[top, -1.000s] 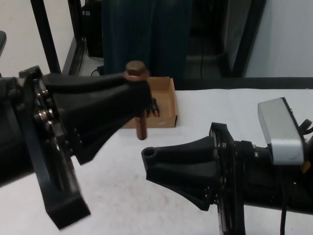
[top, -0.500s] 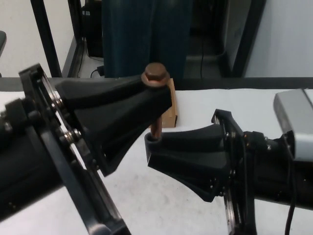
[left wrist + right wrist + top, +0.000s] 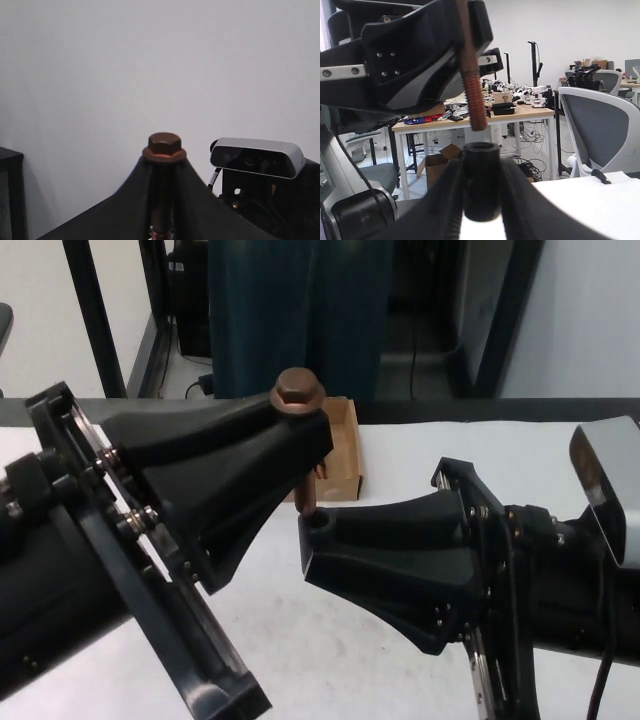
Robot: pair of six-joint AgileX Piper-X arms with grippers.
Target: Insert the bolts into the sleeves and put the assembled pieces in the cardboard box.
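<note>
A slight gap separates bolt [image 3: 474,95] from sleeve [image 3: 481,172].

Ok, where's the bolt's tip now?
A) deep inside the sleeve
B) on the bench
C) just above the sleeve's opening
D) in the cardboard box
C: in the right wrist view the bolt ends just above the open top of the sleeve, not yet in.

Left gripper [image 3: 300,440] is at left, clamped on the copper-coloured hex-head metal bolt [image 3: 298,398] — upright, head above the fingers, threaded end down. Right gripper [image 3: 322,540] is at right, gripping the black cylindrical sleeve [image 3: 318,524], mouth up, directly under the bolt tip — tip just above the mouth, apart. Brown cardboard box [image 3: 345,445] sits on the white bench [image 3: 450,455] at the far side, behind both, partly behind the left gripper.
</note>
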